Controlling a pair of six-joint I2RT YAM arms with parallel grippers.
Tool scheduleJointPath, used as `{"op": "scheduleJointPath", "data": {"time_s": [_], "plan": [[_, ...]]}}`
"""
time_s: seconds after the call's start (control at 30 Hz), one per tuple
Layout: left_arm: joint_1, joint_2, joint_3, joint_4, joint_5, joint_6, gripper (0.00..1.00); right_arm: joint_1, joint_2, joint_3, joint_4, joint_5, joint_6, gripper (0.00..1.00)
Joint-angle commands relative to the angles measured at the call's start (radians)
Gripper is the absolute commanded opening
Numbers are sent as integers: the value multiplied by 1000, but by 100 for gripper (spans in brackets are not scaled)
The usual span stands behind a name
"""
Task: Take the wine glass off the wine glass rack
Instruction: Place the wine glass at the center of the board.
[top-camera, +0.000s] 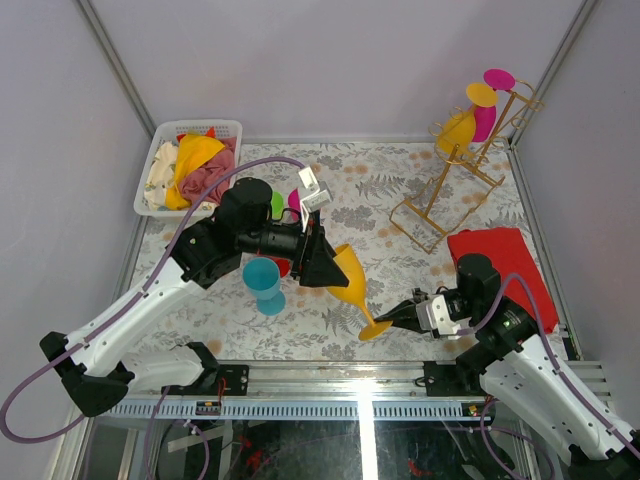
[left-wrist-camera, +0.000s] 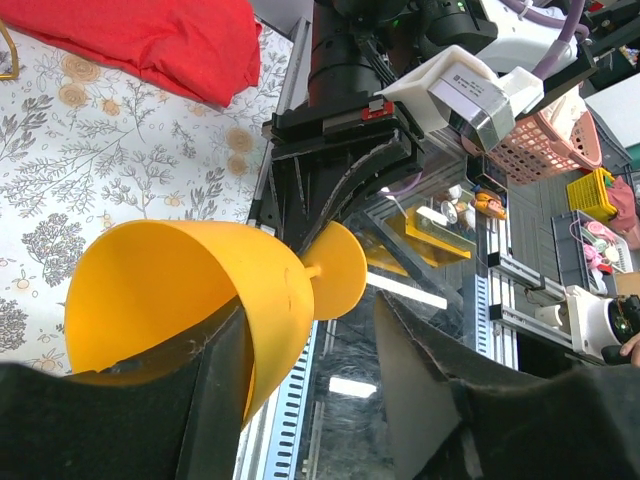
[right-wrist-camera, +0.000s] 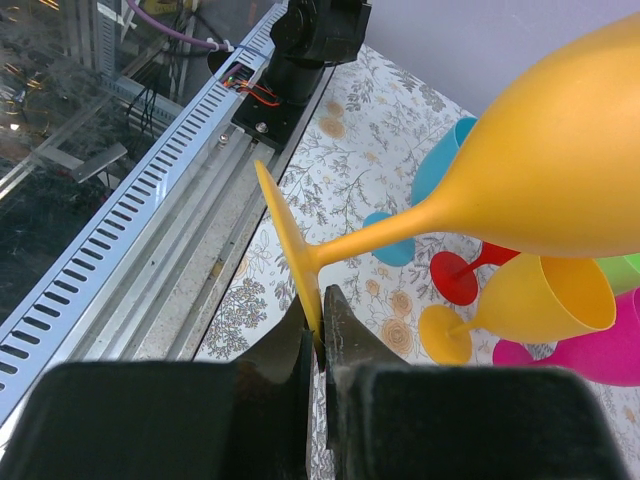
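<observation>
A yellow wine glass (top-camera: 348, 278) lies tilted in the air between my two grippers. My right gripper (top-camera: 393, 318) is shut on the rim of its round foot (right-wrist-camera: 288, 245), seen in the right wrist view (right-wrist-camera: 320, 335). My left gripper (top-camera: 333, 268) is open at the bowl (left-wrist-camera: 170, 300). One of its fingers (left-wrist-camera: 215, 400) is inside the bowl and the other stands well clear to the right. The gold wire wine glass rack (top-camera: 445, 195) stands at the back right. It carries a yellow glass (top-camera: 458, 130) and a magenta glass (top-camera: 487, 118) upside down.
A blue glass (top-camera: 265, 285) stands under the left arm, with red, green and magenta glasses partly hidden behind the gripper. A white basket (top-camera: 158, 152) of cloths is at the back left. A red cloth (top-camera: 500, 262) lies at the right edge. The front rail (top-camera: 330, 405) runs along the near side.
</observation>
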Motion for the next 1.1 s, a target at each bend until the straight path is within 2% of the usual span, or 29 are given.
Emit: {"op": "scheduleJointPath", "data": {"time_s": [0.0, 0.1, 0.5, 0.63, 0.87, 0.97, 1.07], "plan": [[-8, -16, 30, -43, 73, 7, 43, -6, 4, 1, 9, 45, 29, 0], [-9, -17, 30, -36, 78, 4, 32, -5, 8, 1, 9, 47, 28, 0], [-9, -27, 23, -16, 50, -3, 15, -5, 11, 3, 3, 67, 31, 0], [-8, -57, 13, 15, -6, -7, 0, -5, 10, 3, 1, 74, 31, 0], [-5, -66, -4, 45, -4, -19, 0, -5, 6, 6, 6, 96, 33, 0], [-5, -61, -4, 45, -1, -21, 0, -6, 0, 5, 9, 98, 35, 7], [-5, -58, -3, 45, -1, -19, 0, -6, -8, 4, 11, 117, 36, 10]]}}
